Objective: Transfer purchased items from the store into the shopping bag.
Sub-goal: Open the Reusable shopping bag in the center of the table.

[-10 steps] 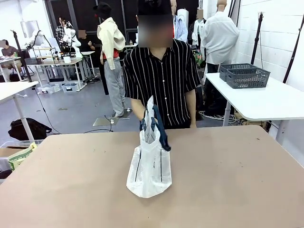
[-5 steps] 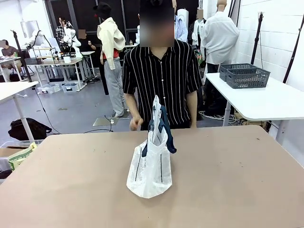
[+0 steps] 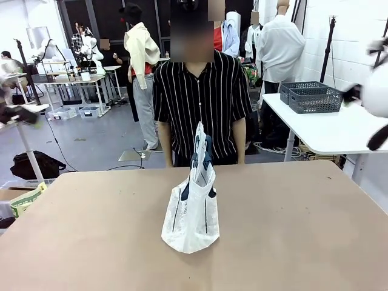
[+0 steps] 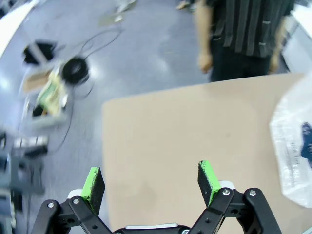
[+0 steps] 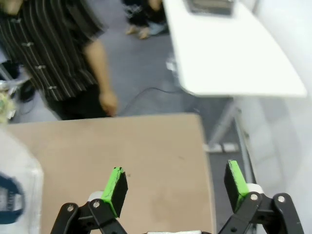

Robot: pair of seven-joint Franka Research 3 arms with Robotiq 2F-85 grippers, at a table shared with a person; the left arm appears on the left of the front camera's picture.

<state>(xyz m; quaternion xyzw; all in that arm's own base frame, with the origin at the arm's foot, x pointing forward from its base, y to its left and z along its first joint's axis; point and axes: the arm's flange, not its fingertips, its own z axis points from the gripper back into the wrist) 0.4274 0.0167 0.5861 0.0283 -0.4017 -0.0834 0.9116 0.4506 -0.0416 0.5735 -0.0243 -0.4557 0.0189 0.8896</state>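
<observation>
The shopping bag (image 3: 191, 209), translucent white with navy handles, stands upright in the middle of the brown table (image 3: 291, 230). It also shows at the right edge of the left wrist view, as the bag (image 4: 292, 141), and at the left edge of the right wrist view, as the bag (image 5: 12, 187). My left gripper (image 4: 150, 180) is open above the table's left part, with nothing between its pads. My right gripper (image 5: 175, 183) is open above the table's right part, also with nothing in it. Dark grey mesh baskets (image 3: 314, 97) like the store sit on a white side table. The purchased items are out of view.
A person in a striped shirt (image 3: 200, 97) stands at the far edge with both hands down. My arms show as blurs at the left edge (image 3: 13, 112) and right edge (image 3: 377, 91). The white side table (image 3: 339, 130) stands back right.
The person has let go of the bag's handles and dropped both hands to their sides. Both my arms have come into the front view's edges, blurred.
</observation>
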